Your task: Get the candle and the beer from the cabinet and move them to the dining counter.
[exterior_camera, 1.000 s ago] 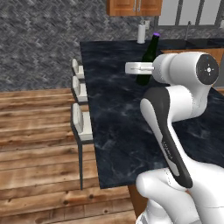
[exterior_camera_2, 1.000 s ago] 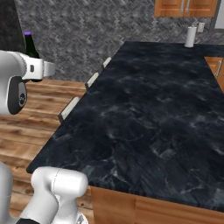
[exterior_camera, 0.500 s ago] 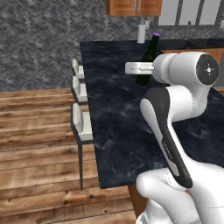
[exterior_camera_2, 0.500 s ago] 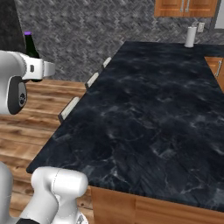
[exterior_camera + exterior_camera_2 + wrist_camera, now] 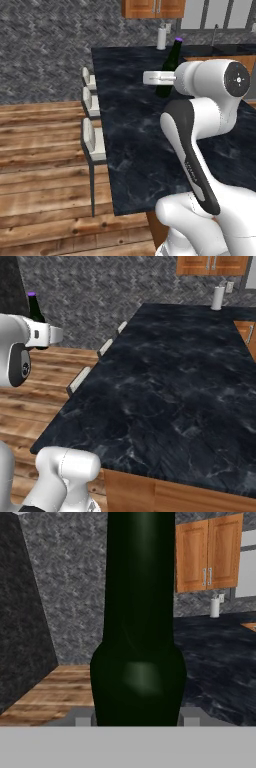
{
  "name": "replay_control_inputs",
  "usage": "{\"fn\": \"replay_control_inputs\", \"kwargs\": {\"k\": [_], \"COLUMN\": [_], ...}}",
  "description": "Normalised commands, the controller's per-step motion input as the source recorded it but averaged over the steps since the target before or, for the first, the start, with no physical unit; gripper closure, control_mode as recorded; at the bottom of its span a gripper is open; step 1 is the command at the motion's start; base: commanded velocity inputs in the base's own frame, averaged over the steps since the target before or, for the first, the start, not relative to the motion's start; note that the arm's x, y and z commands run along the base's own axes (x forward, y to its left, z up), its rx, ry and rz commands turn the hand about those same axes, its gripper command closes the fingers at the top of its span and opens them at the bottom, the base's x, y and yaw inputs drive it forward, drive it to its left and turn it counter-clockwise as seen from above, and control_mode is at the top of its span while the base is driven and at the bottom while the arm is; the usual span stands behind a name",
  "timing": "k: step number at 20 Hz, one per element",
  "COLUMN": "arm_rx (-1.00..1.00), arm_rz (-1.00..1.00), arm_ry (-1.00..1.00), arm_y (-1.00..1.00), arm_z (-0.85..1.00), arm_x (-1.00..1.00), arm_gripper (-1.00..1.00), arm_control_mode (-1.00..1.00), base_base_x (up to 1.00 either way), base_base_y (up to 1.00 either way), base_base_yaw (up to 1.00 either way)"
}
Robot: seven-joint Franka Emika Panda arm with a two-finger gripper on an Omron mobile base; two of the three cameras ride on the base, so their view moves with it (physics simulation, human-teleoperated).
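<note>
The beer (image 5: 138, 642) is a slim bottle of very dark green glass, upright, with a long neck and a rounded shoulder that catches a soft highlight in the hand view. Its purple cap (image 5: 178, 39) shows at the top in the left base view. The gripper (image 5: 135, 719) holds the bottle low on its body, one finger on each side, the fingertips (image 5: 84, 719) just showing beside the glass, set about the bottle's width apart.

From the left base view the bottle stands over the dining counter (image 5: 130, 140), toward its far half; whether its base touches the black marble top I cannot tell. From the right base view the bottle (image 5: 35, 311) shows behind the arm.

The counter top is long, black with white veining. A white paper roll (image 5: 217, 298) stands at its far end, well apart from the bottle. Three white-cushioned stools (image 5: 93, 142) line its left edge, tucked close, with wooden floor (image 5: 40, 165) beyond them. The cabinet (image 5: 209, 553) hangs on the far wall, both doors closed.
</note>
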Motion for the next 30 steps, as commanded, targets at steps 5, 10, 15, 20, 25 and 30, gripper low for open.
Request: {"fn": "replay_control_inputs", "kwargs": {"k": [5,10,15,20,25,30], "arm_rx": [0.00,0.00,0.00,0.00,0.00,-0.06], "arm_rz": [0.00,0.00,0.00,0.00,0.00,-0.01], "arm_ry": [0.00,-0.01,-0.01,0.05,0.05,0.01], "arm_y": [0.00,0.00,0.00,0.00,0.00,-0.07], "arm_z": [0.00,-0.01,-0.08,-0.20,-0.31,-0.47], "arm_x": [0.00,0.00,0.04,0.43,0.66,0.55], "arm_gripper": [1.00,1.00,1.00,1.00,1.00,1.00], "arm_control_mode": [-1.00,-1.00,-1.00,-1.00,-1.00,-1.00], "base_base_x": [0.00,0.00,0.00,0.00,0.00,0.00], "base_base_y": [0.00,0.00,0.00,0.00,0.00,0.00], "base_base_yaw": [0.00,0.00,0.00,0.00,0.00,0.00]}}
